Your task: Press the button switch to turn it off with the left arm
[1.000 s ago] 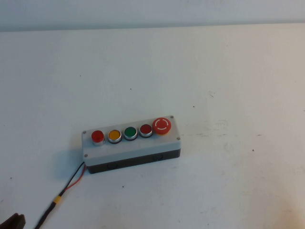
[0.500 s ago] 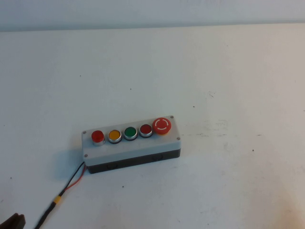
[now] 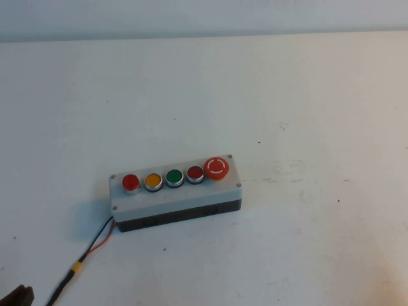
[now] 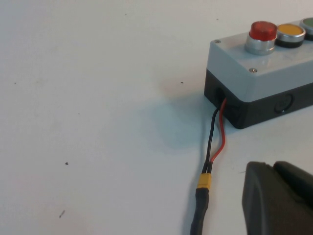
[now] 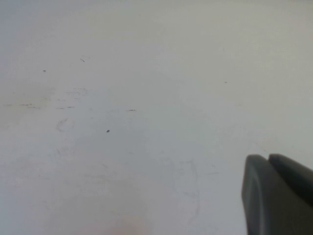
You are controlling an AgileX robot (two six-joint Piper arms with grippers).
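A grey button box [image 3: 172, 199] with a black base lies at the table's front left. Its top carries a raised red button [image 3: 131, 182], a yellow button [image 3: 152, 181], a green button [image 3: 174, 177], a red button [image 3: 195, 173] and a red mushroom stop button [image 3: 216, 167]. My left gripper [image 3: 18, 297] sits at the front left corner, well short of the box. In the left wrist view the left gripper [image 4: 271, 167] is shut and empty, with the box [image 4: 254, 83] and its raised red button [image 4: 262, 34] ahead. My right gripper [image 5: 268, 158] is shut and empty over bare table; it is outside the high view.
A red and black cable [image 3: 99, 237] with a yellow connector [image 3: 76, 268] runs from the box's left end toward the front left corner. It also shows in the left wrist view [image 4: 215, 142], close beside my left gripper. The table is white.
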